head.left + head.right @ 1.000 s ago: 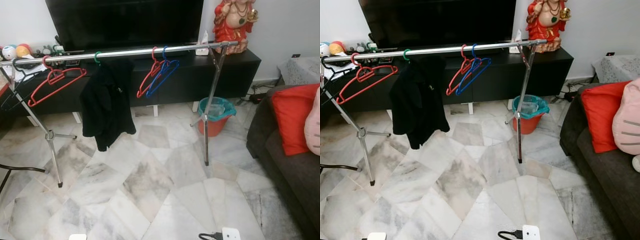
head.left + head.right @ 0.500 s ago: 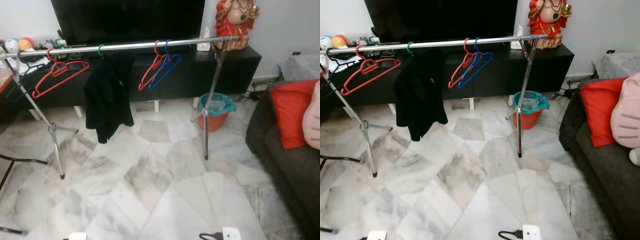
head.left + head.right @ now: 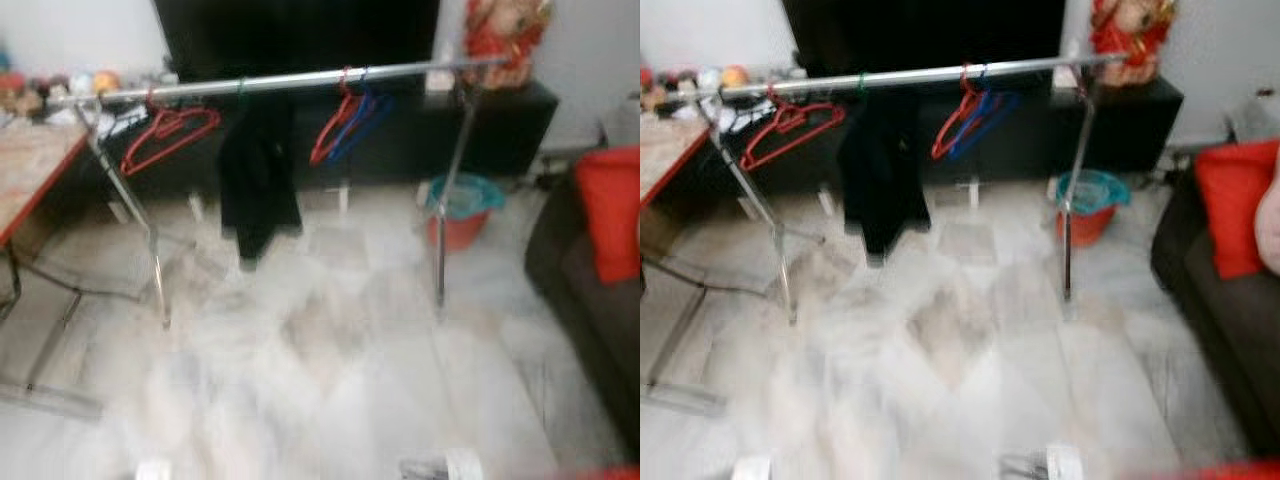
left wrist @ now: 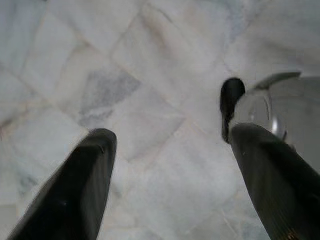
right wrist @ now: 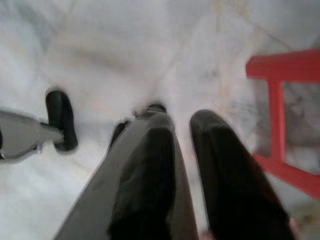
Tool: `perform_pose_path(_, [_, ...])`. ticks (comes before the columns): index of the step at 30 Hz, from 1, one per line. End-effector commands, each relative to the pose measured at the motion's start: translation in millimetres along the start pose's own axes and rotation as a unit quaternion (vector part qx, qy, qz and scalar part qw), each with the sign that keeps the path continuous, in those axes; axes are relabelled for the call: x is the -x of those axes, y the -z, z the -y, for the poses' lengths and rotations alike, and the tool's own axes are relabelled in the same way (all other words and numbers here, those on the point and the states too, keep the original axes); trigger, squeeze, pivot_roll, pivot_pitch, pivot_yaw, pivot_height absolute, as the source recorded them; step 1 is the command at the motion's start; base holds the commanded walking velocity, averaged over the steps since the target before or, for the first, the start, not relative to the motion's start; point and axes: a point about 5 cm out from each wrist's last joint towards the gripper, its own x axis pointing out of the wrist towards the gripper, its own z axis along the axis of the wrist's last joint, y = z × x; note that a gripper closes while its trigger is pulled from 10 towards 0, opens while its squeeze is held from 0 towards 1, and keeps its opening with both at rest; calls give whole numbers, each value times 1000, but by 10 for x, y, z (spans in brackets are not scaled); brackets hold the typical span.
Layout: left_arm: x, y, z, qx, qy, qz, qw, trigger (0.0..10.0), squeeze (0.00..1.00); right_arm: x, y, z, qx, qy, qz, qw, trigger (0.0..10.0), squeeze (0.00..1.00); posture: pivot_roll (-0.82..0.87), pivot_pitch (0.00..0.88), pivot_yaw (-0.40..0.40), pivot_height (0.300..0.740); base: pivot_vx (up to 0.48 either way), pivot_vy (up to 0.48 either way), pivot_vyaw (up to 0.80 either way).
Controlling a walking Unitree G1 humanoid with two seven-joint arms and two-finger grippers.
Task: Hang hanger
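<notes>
Four empty hangers ride the silver clothes rail: a black and a red hanger near its left end, and a red and blue pair hooked side by side right of a black garment hanging mid-rail. Both head views are blurred. Over the marble floor, the left hand has its fingers spread wide. The right hand has its fingers pressed close together, a red stool just beside them; they hold nothing.
</notes>
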Motion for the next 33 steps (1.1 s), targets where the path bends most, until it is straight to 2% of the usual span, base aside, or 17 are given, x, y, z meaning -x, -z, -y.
perform_pose_path(1, [8,38,-15,-2,0,-7,1000,10000,0,3,25,44,-1,1,-4,1000,10000,0,-35,25,26,740,-262,0,0])
perform_pose_path(6, [9,40,-15,-1,0,-7,1000,10000,0,5,35,90,-1,3,-7,1000,10000,0,-34,26,27,740,-265,0,0])
perform_pose_path(33, [10,43,-15,-1,0,-7,1000,10000,0,0,6,11,-3,-2,-1,1000,10000,0,-32,26,27,740,-266,0,0])
